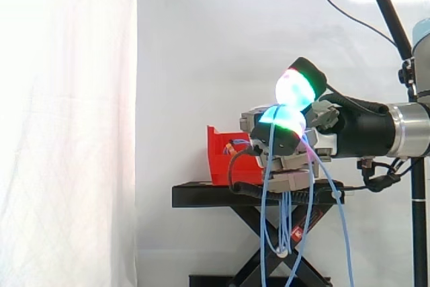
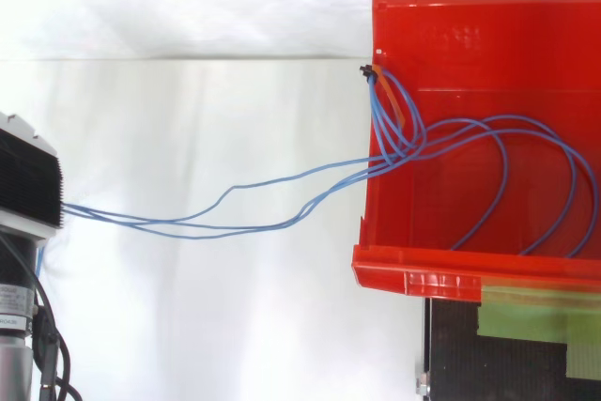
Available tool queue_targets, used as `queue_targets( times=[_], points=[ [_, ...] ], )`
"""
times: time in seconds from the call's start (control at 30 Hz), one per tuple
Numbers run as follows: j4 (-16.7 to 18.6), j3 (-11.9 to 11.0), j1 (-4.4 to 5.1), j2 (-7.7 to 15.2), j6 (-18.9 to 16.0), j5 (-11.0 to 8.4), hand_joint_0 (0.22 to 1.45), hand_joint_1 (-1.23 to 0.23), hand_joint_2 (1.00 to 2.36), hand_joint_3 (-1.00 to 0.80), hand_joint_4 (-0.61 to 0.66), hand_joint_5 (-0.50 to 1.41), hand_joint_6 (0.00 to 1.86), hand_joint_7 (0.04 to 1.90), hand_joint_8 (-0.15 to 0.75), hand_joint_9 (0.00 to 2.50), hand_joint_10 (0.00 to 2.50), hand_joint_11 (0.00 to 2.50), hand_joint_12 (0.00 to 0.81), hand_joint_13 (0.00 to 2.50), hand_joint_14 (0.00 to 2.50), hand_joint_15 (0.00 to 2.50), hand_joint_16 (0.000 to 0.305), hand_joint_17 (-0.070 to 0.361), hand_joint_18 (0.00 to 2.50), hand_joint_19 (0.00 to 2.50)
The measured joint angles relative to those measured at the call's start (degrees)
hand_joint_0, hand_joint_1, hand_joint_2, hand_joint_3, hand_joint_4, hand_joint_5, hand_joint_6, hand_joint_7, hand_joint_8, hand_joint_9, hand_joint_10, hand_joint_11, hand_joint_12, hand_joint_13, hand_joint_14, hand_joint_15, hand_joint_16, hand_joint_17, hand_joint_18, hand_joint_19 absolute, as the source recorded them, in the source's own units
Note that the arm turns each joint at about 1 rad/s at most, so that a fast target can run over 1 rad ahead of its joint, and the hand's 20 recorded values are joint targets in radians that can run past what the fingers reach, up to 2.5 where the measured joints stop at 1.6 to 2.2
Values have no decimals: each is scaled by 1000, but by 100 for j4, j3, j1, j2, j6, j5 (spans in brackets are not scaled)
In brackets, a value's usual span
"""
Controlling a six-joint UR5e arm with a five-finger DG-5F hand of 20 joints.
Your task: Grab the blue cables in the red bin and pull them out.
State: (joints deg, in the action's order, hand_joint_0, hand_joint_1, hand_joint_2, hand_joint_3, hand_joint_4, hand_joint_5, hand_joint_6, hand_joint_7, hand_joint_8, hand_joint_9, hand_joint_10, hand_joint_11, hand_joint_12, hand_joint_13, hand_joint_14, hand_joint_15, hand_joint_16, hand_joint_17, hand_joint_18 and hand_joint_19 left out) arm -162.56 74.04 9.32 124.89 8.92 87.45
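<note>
From the side view I see the arm (image 1: 376,129) coming in level from the right edge. The hand (image 1: 321,117) is held out in front of the black stand (image 1: 201,194), just right of the red bin (image 1: 222,162). The bin sits at the left end of the stand's top, with the white wall (image 1: 67,132) behind it.

In the top view the bin's (image 2: 451,16) left wall carries an anchor point near its far corner, where an orange tie (image 2: 385,91) gathers the blue cables (image 2: 235,196). Several wide loops of them lie on the bin floor, spreading towards the right wall. The remaining strands cross the left wall low down and run left in a shallow sag, clear of the bin, to the arm's black end (image 2: 23,185) at the left edge of the view. A strip of green tape (image 2: 526,312) lies on the stand just below the bin's near rim.

The hand's fingers are curled in, clamped on the cables. The glowing fingertips (image 1: 294,89) (green and cyan with a little magenta) are stacked close together at its front. From that grip the cables (image 1: 267,220) drop in long loops past the stand's near edge, and one strand swings out right and down to the bottom of the view. I cannot tell how many strands are in the grip.
</note>
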Motion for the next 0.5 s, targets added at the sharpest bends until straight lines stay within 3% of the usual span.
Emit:
queue_targets(
  times=[0.5],
  points=[
    [-2, -3, 0, 0, 0, 0, 913, -947, 1000, -1000, -38, 1041, 330, 914, 166, 1577, 27, 1831, 246, 1485, 1228, 1609, 37, 82, 1233, 1402]
  ],
)
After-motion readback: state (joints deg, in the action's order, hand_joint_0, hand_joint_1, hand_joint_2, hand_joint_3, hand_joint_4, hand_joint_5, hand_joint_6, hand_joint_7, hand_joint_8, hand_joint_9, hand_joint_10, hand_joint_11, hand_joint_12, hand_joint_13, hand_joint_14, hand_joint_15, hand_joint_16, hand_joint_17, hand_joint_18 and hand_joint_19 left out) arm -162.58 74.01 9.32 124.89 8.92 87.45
